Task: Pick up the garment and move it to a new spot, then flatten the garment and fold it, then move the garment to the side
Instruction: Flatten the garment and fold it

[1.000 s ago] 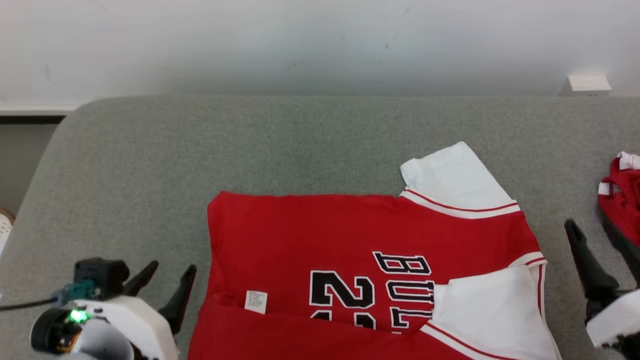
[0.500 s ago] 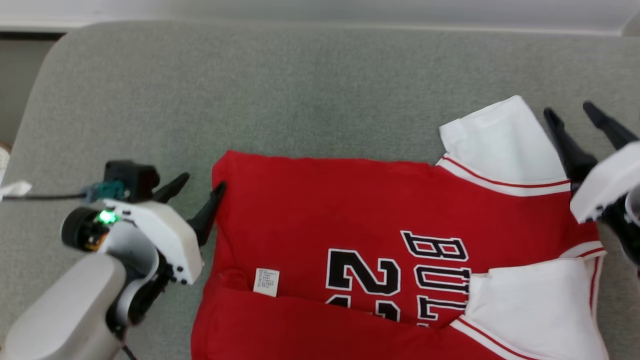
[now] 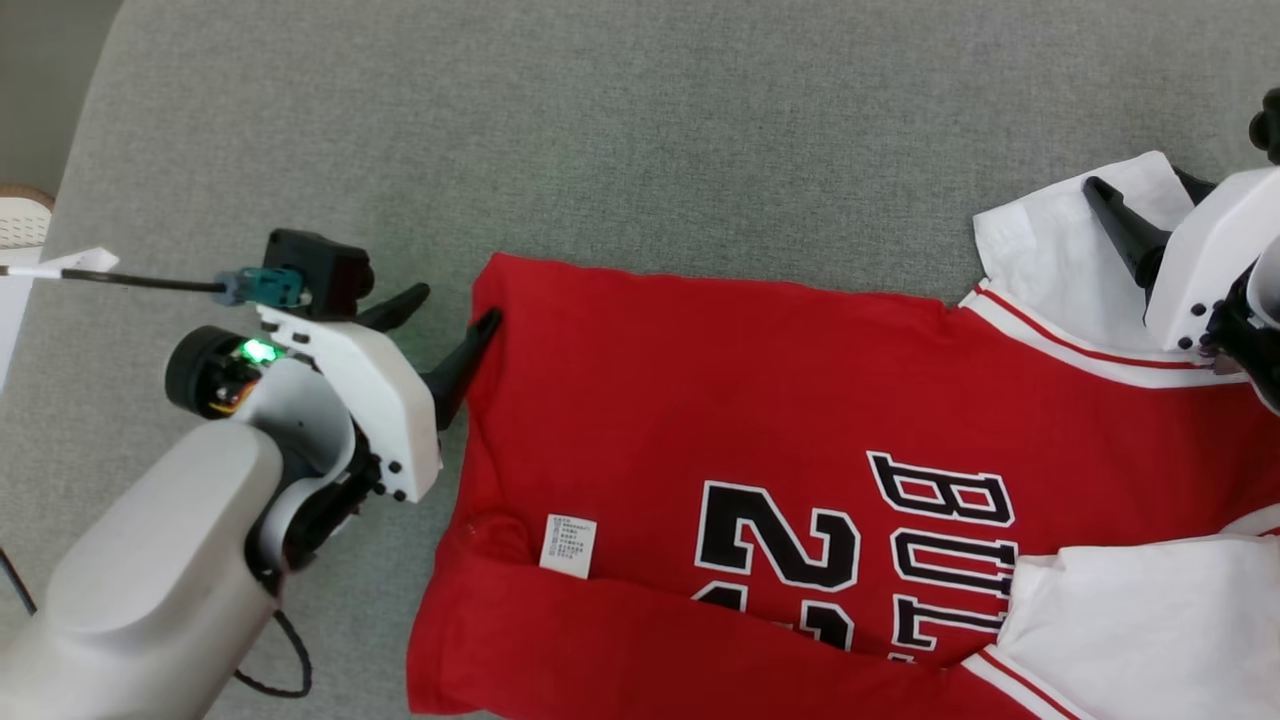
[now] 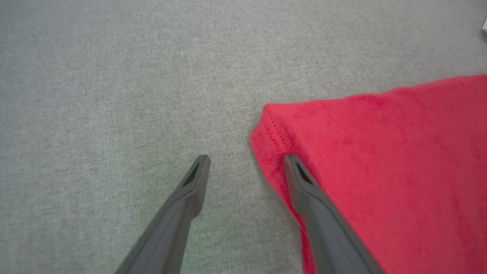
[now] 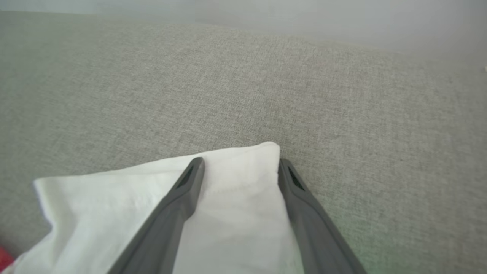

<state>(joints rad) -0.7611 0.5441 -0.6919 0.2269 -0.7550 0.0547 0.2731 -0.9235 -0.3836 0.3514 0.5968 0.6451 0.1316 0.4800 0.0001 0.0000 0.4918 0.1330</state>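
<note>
On the grey cushion (image 3: pixel 600 130), the red jersey (image 3: pixel 750 400) is lying spread out, lettering up. Left gripper (image 4: pixel 246 157) is wide open at the jersey's hem corner, one finger over the red cloth and the other over bare cushion. Right gripper (image 5: pixel 240 160) is open too, straddling the white sleeve (image 5: pixel 237 186) at its tip.

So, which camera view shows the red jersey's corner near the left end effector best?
The left wrist view: the corner is close, its hem stitching plain. The head view gives it small. The right wrist view gives the white sleeve.
</note>
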